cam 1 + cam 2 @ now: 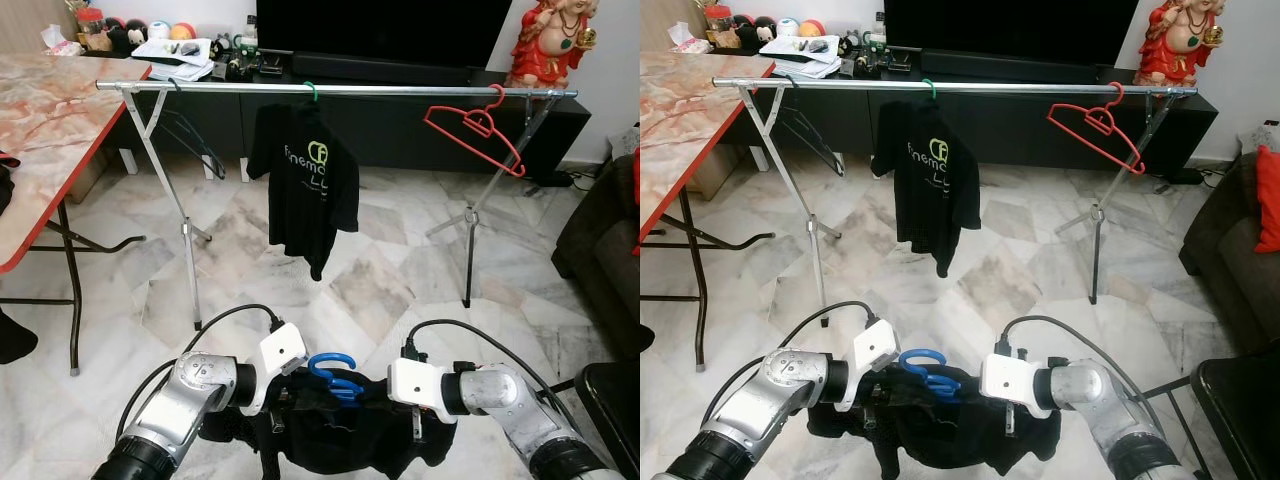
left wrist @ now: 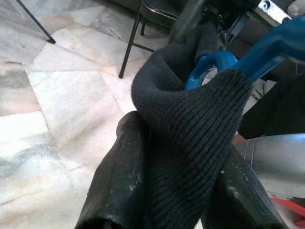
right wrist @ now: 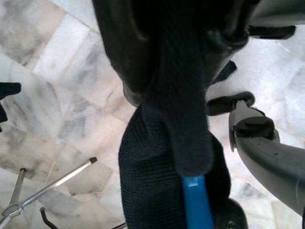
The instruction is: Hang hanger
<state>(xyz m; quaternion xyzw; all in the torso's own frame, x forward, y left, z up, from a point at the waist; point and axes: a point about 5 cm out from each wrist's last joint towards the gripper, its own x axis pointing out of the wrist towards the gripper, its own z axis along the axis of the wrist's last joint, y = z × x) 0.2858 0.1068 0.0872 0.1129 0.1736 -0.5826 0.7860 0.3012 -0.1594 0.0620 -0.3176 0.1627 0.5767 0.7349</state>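
A blue plastic hanger (image 1: 332, 375) carries a black knitted garment (image 1: 340, 435), held low in front of me between both arms. My left gripper (image 2: 178, 191) is shut on the garment's knit collar, with the blue hanger (image 2: 214, 64) just beyond its fingers (image 2: 116, 181). My right gripper (image 3: 174, 43) pinches a fold of the same fabric, and a blue hanger arm (image 3: 195, 205) sticks out of it. The silver clothes rail (image 1: 400, 90) stands across the room ahead, well above and beyond the hanger.
On the rail hang a black T-shirt (image 1: 305, 170) on a green hook, a red hanger (image 1: 475, 125) and a dark wire hanger (image 1: 190, 135). A marble-topped folding table (image 1: 50, 130) stands on the left. A dark sofa (image 1: 600, 240) and a black seat (image 1: 610, 400) are on the right.
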